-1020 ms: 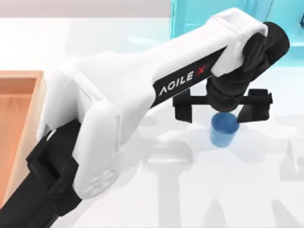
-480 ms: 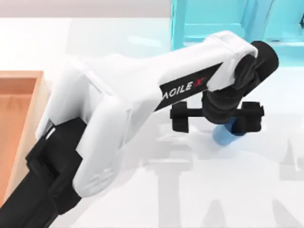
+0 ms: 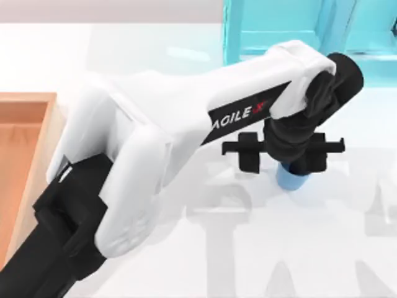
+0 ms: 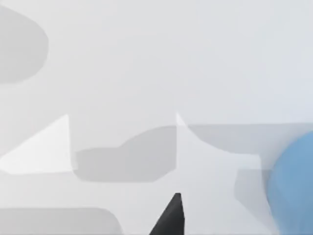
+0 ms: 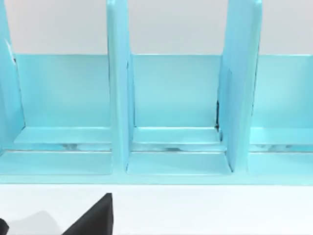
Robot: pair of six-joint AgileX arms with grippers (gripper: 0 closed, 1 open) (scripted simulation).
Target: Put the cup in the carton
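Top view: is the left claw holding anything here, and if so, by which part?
It cannot be told. The left claw sits directly over the cup, hiding its rim, so contact is not visible.

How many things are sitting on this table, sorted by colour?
Blue: 1, the cup
Orange-brown: 1, the carton
Turquoise: 1, the shelf-like frame
Total: 3

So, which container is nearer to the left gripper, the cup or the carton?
The cup: the left gripper is directly over it, on the right side of the table. The carton lies far away at the left edge.
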